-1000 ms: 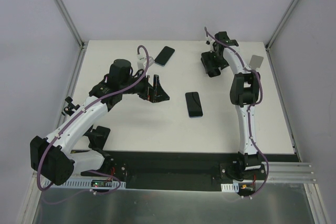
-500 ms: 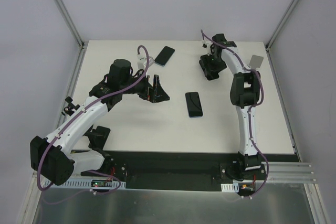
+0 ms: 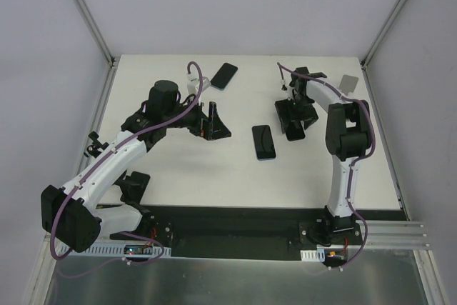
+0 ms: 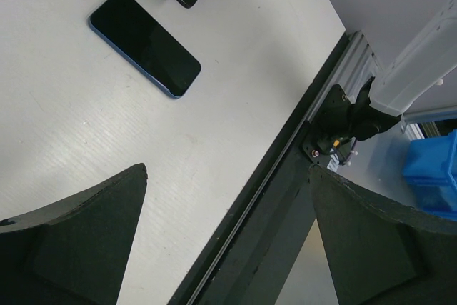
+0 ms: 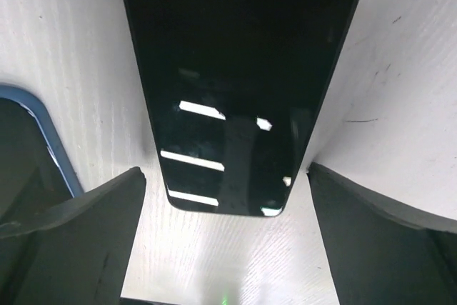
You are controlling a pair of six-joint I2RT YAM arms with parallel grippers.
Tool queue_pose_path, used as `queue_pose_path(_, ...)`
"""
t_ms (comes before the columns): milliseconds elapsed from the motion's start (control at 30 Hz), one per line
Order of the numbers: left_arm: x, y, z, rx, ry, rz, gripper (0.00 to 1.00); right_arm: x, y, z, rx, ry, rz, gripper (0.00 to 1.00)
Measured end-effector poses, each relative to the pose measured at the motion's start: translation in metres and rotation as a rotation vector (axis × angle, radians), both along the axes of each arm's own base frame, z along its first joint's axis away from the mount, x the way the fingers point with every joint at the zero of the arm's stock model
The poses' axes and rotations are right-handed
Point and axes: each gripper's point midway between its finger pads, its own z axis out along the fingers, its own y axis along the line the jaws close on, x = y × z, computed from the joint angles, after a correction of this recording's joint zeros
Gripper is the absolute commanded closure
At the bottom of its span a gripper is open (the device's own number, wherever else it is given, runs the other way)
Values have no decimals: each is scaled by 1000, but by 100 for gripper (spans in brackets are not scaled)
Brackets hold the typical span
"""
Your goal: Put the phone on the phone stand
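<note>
A black phone (image 5: pixel 239 83) lies flat on the white table (image 5: pixel 400 105), screen up. My right gripper (image 5: pixel 225 176) is open and low over it, with a finger close to each long side of its end. I cannot tell if they touch. In the top view this gripper (image 3: pixel 295 121) hides most of that phone. A blue-edged phone (image 3: pixel 263 141) lies just to its left and also shows in the left wrist view (image 4: pixel 145 43). A third phone (image 3: pixel 224 75) lies at the back. My left gripper (image 3: pixel 214 125) is open and empty. A small grey piece (image 3: pixel 348 82) at the far right may be the stand.
The table's black front rail (image 4: pixel 285 169) and the right arm's base (image 4: pixel 343 123) show past my left fingers (image 4: pixel 78 241). Grey walls close the table at the back and sides. A blue bin (image 4: pixel 435 173) sits beyond the rail.
My right gripper has moved from the far side of the table toward the near side, and now sits beside the blue-edged phone with the black phone under it. The left arm has not moved.
</note>
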Motion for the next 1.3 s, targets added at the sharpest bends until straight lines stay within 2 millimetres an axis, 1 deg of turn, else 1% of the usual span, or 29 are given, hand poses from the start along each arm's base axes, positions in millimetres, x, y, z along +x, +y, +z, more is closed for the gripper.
queue_pose_path(100, 0, 0, 0, -1, 1, -2, 6, -1, 2, 1, -10, 17, -5, 4)
queue_pose_path(133, 0, 0, 0, -1, 1, -2, 6, 3, 4, 3, -13, 20, -7, 4)
queue_pose_path(300, 0, 0, 0, -1, 0, -2, 6, 33, 10, 9, -23, -11, -11, 3)
queue_pose_path(467, 0, 0, 0, -1, 0, -2, 6, 44, 9, 2, -49, 19, -16, 3)
queue_pose_path(533, 0, 0, 0, -1, 0, -2, 6, 44, 4, -3, -83, 41, -17, 1)
queue_pose_path(567, 0, 0, 0, -2, 0, -2, 6, 44, 4, -3, -83, 41, -17, 4)
queue_pose_path(633, 0, 0, 0, -2, 0, -2, 6, 43, 4, -2, -85, 51, -17, 7)
queue_pose_path(900, 0, -1, 1, -5, -6, -2, 6, 38, 5, -2, -75, 70, -16, 9)
queue_pose_path(1000, 0, -1, 1, -5, -6, -2, 6, 33, 5, -2, -79, 89, -16, 11)
queue_pose_path(1067, 0, -1, 1, -5, -6, -2, 6, 28, 4, -2, -95, 118, -14, 11)
queue_pose_path(1300, 0, -1, 1, -5, -6, -2, 6, 24, 4, -3, -146, 152, 2, 12)
